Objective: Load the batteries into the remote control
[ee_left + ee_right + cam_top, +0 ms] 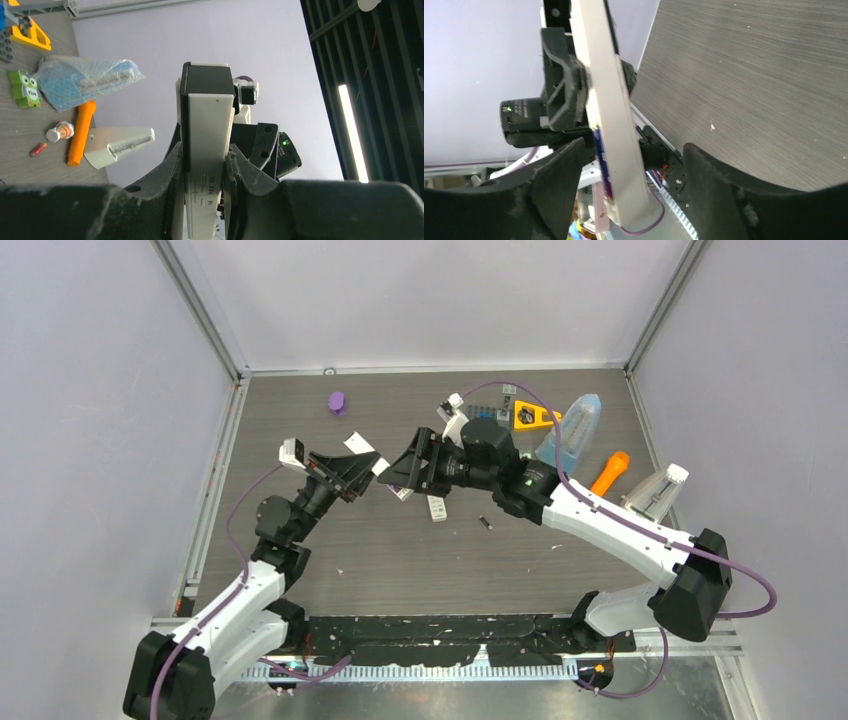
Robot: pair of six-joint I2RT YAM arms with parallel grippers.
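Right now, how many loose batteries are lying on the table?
2. A black battery lies alone on the table; a red-orange battery lies beside the orange flashlight. Others may be hidden, or sit inside the held remote.

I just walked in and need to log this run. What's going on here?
The left gripper is clamped on a white remote, holding it up off the table between the two arms. The right gripper is open, with its fingers on either side of that remote and apparently not gripping it. A dark battery and a red-orange battery lie on the table, so those aren't loaded yet.
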